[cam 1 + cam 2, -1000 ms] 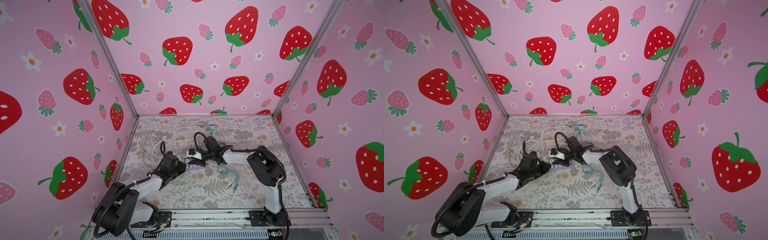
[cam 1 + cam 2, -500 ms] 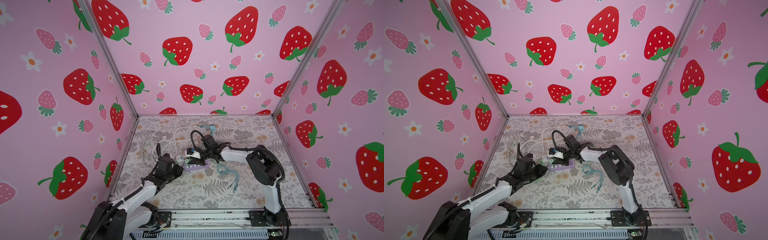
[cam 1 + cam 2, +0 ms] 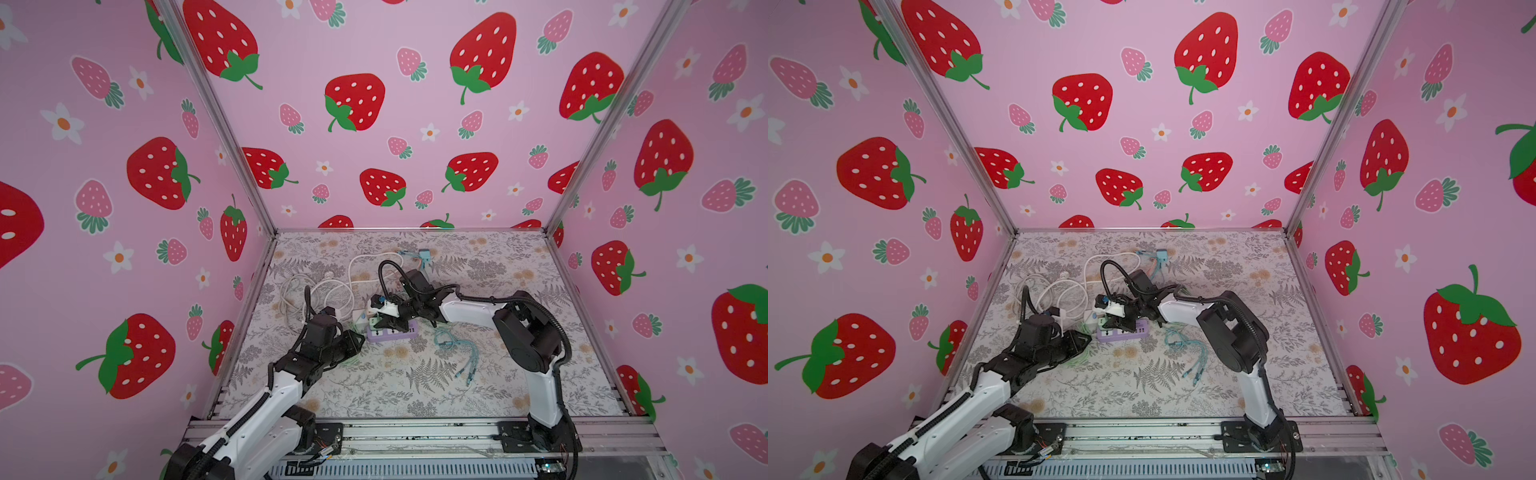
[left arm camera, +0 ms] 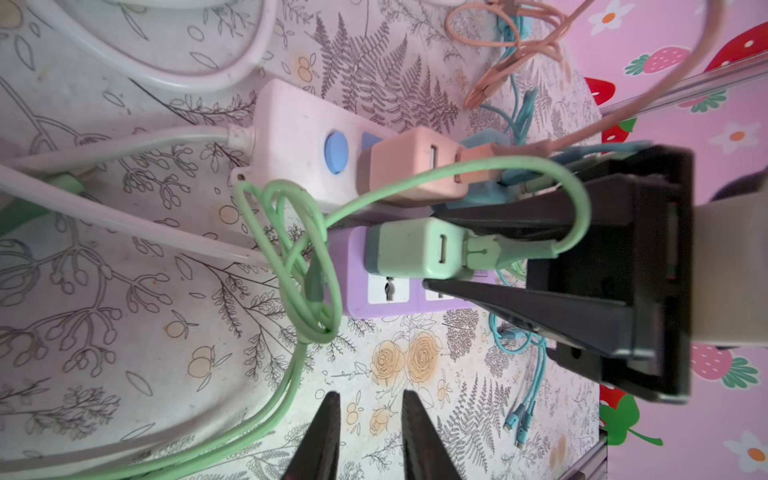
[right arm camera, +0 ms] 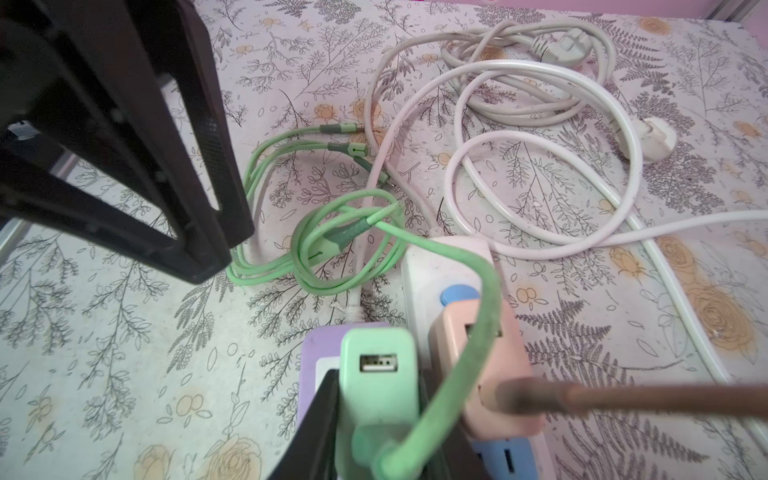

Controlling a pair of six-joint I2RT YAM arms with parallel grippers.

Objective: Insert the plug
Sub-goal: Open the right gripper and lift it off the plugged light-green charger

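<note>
A mint-green plug (image 4: pixel 411 247) (image 5: pixel 376 382) with a USB port stands on the end socket of the purple power strip (image 3: pixel 392 334) (image 3: pixel 1121 332) (image 4: pixel 357 299). My right gripper (image 3: pixel 384 318) (image 3: pixel 1115 320) (image 4: pixel 428 248) (image 5: pixel 376 374) is shut on the plug, one black finger on each side. The plug's green cable (image 4: pixel 299 266) loops over the mat beside the strip. My left gripper (image 3: pixel 357 336) (image 3: pixel 1086 338) (image 4: pixel 370 395) (image 5: pixel 224 249) hangs a little short of the strip's near-left end, open, with only the mat between its fingers.
A white power strip (image 4: pixel 291 124) (image 5: pixel 449 257) lies against the purple one and carries a pink plug (image 4: pixel 407 170) (image 5: pixel 498 353) with a pink cable. White cords (image 3: pixel 324 286) coil behind left. Teal cables (image 3: pixel 457 353) lie to the right of the strips.
My left gripper has drawn back from the strip toward the front left, and its jaws have parted a little. The right gripper stays on the green plug.
</note>
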